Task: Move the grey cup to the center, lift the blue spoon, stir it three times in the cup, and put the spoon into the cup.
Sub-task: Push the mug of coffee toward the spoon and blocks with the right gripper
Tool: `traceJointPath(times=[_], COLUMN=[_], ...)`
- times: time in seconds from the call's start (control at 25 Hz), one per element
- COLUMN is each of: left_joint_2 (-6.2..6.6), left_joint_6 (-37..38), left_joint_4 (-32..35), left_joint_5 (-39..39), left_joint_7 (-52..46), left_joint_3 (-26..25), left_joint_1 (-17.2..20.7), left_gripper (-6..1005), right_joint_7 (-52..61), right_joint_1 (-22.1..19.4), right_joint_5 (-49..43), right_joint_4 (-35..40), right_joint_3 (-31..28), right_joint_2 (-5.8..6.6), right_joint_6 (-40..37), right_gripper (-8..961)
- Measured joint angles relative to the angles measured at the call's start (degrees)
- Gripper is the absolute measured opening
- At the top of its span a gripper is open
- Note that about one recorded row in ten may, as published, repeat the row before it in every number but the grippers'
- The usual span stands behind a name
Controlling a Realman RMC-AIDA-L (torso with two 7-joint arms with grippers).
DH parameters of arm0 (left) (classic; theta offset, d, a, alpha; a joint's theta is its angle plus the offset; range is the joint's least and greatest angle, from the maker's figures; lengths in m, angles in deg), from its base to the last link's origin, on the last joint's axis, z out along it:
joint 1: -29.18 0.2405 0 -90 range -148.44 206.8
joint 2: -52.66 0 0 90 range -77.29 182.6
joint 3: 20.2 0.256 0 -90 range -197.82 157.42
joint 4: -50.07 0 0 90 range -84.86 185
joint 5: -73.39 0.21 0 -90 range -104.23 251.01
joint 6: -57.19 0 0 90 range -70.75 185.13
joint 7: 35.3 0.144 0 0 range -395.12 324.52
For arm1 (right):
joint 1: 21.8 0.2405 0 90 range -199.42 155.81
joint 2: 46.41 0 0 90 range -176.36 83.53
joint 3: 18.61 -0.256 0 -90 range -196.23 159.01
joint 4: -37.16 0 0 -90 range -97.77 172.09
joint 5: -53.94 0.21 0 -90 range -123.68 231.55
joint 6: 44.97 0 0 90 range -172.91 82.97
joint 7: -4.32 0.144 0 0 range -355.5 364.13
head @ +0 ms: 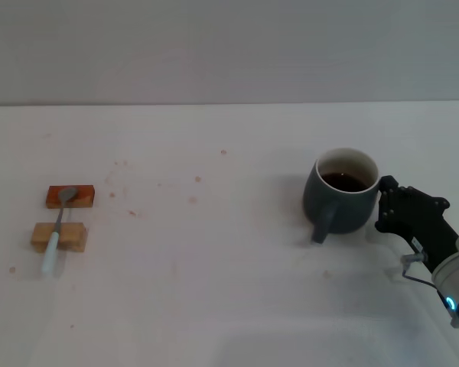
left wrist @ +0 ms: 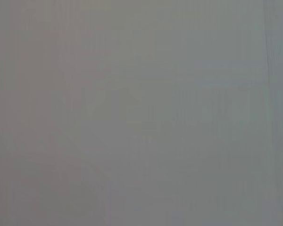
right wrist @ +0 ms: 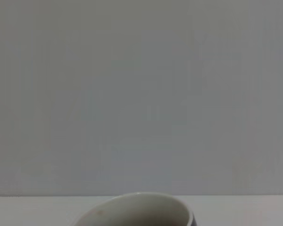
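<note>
Now the right gripper [head: 385,205], shut on nothing, flanks the rounded slate-grey ceramic cup [head: 341,193]; clamp low, then slide it left smoothly.

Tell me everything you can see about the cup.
The cup is a rounded dark grey mug, ceramic by its look, with a white inside and rim and a loop handle facing the robot. It stands upright on the table, right of center, holding some dark liquid. The right end effector is at its right side, very close; contact cannot be made out. The right wrist view shows only the rim.
</note>
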Motion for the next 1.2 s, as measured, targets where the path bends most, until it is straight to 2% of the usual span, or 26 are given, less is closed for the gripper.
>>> traceJointPath(times=[1.2], left_joint_2=[-0.01], left_joint_6=[0.8], left_joint_4=[0.0], left_joint_5=[0.0], left_joint_7=[0.0], left_joint_3=[0.0], left_joint_1=[0.5], left_gripper=[812], right_joint_7=[0.0], right_joint_1=[2.8], right_joint_5=[0.6], right_joint_4=[2.6], right_joint_3=[-1.3], right_joint_2=[0.23], right_joint_6=[3.0], right_gripper=[-1])
